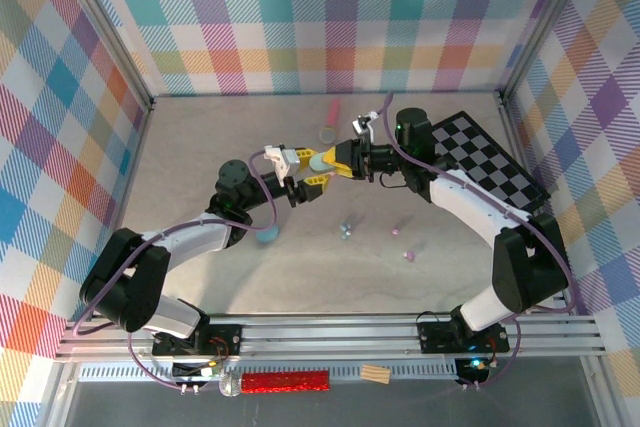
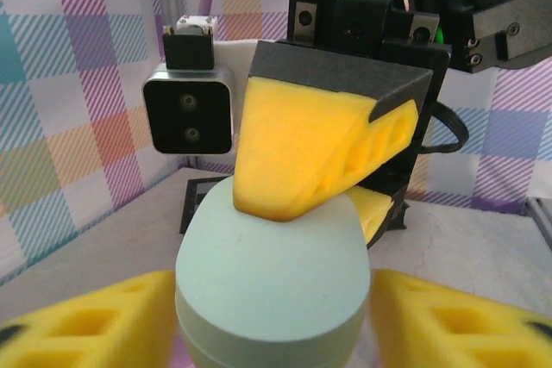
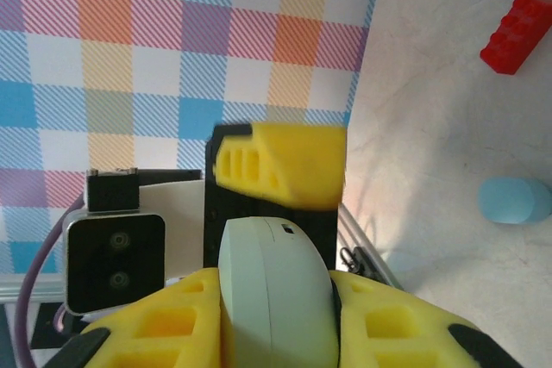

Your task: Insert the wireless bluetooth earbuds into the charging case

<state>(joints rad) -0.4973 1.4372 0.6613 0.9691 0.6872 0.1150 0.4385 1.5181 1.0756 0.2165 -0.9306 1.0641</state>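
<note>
**Two arms meeting over the table.** Both arms reach inward, elbows bent, and their wrists meet in the air above the middle of the table (image 1: 200, 137), grippers tip to tip.

- **Right arm:** the right gripper (image 1: 338, 161) comes in from the right and is clamped on a mint case (image 1: 321, 159), with a finger on each broad face.
- **Left arm:** the left gripper (image 1: 307, 169) faces it from the left. Its fingers (image 2: 103, 321) flank the same case, but they are opening to let it go.
- **On the table:** the earbuds (image 1: 345, 231) lie scattered nearer the bases, right of centre. A blue case (image 1: 267, 235) lies beside the left forearm.
</note>
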